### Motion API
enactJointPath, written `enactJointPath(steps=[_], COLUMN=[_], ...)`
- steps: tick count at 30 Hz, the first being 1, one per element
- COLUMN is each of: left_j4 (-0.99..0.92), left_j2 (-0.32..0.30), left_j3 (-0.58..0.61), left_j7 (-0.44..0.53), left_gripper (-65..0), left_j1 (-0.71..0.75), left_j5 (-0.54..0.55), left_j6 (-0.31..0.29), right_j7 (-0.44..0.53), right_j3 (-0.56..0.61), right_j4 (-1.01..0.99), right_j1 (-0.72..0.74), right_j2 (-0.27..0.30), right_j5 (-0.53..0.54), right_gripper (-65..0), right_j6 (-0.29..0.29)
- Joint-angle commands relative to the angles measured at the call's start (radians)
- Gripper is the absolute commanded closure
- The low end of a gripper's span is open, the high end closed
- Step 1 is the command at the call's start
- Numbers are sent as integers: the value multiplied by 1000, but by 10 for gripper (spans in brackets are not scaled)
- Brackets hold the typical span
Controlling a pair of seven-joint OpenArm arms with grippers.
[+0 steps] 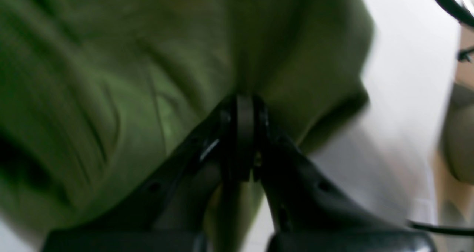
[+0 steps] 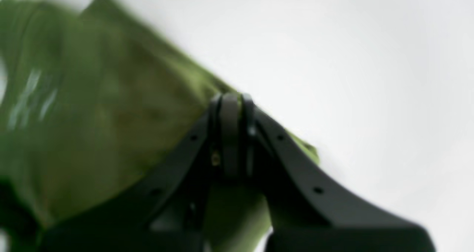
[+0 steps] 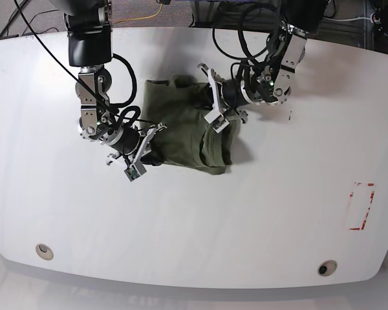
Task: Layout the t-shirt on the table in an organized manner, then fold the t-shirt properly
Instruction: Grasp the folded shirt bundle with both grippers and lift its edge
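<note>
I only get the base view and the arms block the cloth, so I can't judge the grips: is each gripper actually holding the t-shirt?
Observer: Yes. In the left wrist view the left gripper is shut on a bunched fold of the t-shirt.
Operator: And the right one?
Observer: The right gripper is shut on the shirt's edge, with bare table beside it.
Operator: Is the cloth flat near the left gripper?
Observer: No, creases run toward the pinch there.
</note>
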State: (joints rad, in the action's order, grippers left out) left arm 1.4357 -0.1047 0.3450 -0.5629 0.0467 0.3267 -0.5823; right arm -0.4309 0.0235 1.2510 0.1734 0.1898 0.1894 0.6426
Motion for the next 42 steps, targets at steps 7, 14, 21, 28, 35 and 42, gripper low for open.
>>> enactJointPath(steps=[7, 14, 21, 28, 35, 42], left_j4=[-86, -91, -102, -54, 110, 210], left_j2=[-62, -108, -137, -137, -134, -91], left_j3=[-1, 1, 1, -7, -17, -19], left_j7=[40, 40, 40, 39, 39, 40], left_gripper=[0, 0, 0, 0, 0, 0], left_j1=[-72, -126, -184, -201, -186, -144], left_j5=[-4, -2, -2, -2, -2, -2], left_j6=[3, 2, 0, 0, 5, 32], right_j7=[25, 22, 13, -75, -171, -171], right_j3=[-7, -7, -20, -50, -69, -61], right_j4=[101, 246, 395, 576, 712, 639], right_j1=[-79, -202, -312, -337, -283, -186], right_j2=[12, 33, 33, 32, 30, -29], right_j5=[15, 17, 12, 12, 17, 6], right_gripper=[-14, -14, -14, -14, -16, -17], right_j6=[4, -4, -19, -33, -33, -27])
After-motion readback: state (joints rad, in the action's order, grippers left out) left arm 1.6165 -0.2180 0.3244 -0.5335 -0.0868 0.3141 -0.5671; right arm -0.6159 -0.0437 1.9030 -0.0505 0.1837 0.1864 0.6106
